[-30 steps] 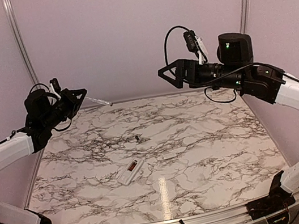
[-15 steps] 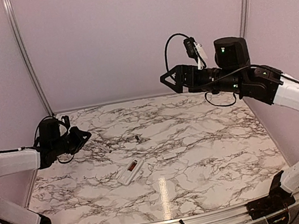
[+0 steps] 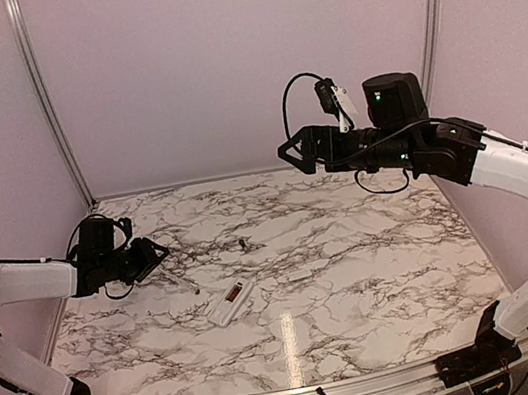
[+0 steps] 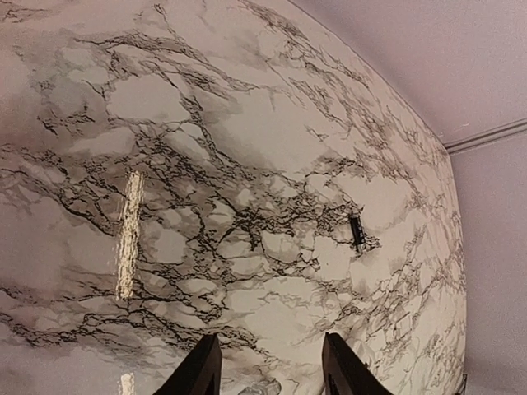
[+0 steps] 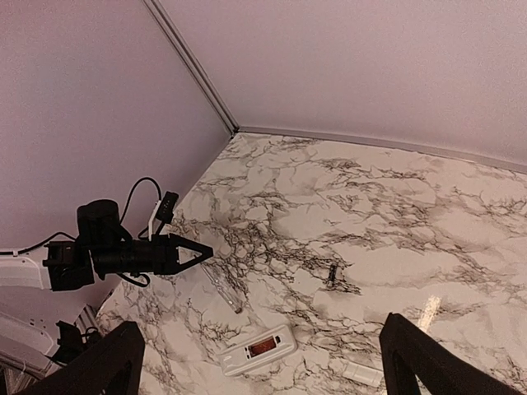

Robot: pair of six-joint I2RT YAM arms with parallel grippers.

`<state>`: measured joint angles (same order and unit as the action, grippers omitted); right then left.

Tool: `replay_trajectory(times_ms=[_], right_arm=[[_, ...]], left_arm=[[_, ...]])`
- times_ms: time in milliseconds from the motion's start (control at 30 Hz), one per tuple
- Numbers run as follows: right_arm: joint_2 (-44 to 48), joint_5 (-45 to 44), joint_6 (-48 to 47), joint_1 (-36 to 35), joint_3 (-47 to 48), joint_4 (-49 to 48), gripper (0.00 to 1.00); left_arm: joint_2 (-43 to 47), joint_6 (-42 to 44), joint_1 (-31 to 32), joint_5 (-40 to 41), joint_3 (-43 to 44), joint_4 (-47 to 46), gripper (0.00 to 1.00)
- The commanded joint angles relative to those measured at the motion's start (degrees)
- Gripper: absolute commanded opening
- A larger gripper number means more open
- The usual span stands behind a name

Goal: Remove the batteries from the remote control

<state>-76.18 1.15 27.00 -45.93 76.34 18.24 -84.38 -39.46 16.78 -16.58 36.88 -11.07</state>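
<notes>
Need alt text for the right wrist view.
A white remote control lies recess-up on the marble table, framed by the open right gripper; one battery lies loose beyond it, a white plate to its right. The left gripper reaches in from the left, a thin clear stick near its tip.

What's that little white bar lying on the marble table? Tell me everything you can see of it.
That is the remote control, a slim white bar that looks like plastic. It lies flat and slanted on the marble table, a little left of centre. Its open recess faces up and shows something reddish-dark inside. Whether a battery is still in there is too small to tell. Nothing but the table touches it.
</notes>
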Motion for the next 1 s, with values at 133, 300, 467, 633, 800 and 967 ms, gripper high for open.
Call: replay_trajectory(times_ms=[133,300,467,633,800,967], right_arm=[[0.2,-0.5,-0.1,0.4,2.4,0.8,0.98],[0.3,-2.5,-1.1,0.4,2.9,1.2,0.98],[0.6,-4.8,-2.3,0.5,3.4,1.1,0.98],[0.8,-8.2,-3.1,0.5,5.3,1.5,0.98],[1.7,-9.9,-4.2,0.5,6.4,0.0,0.98],[2.3,-10.6,-3.9,0.5,6.3,-1.9,0.99]], left_arm=[[2.4,4.9,-0.2,6.6,2.0,9.2,0.76],[5.7,9.7,-0.2,12.5,5.9,16.9,0.99],[9.2,13.9,-0.2,19.1,10.1,23.7,0.99],[14.8,18.9,-0.2,25.0,14.4,27.2,0.99],[20.0,25.2,-0.2,27.1,19.6,28.4,0.99],[24.1,28.4,-0.2,27.1,22.7,27.1,0.99]])
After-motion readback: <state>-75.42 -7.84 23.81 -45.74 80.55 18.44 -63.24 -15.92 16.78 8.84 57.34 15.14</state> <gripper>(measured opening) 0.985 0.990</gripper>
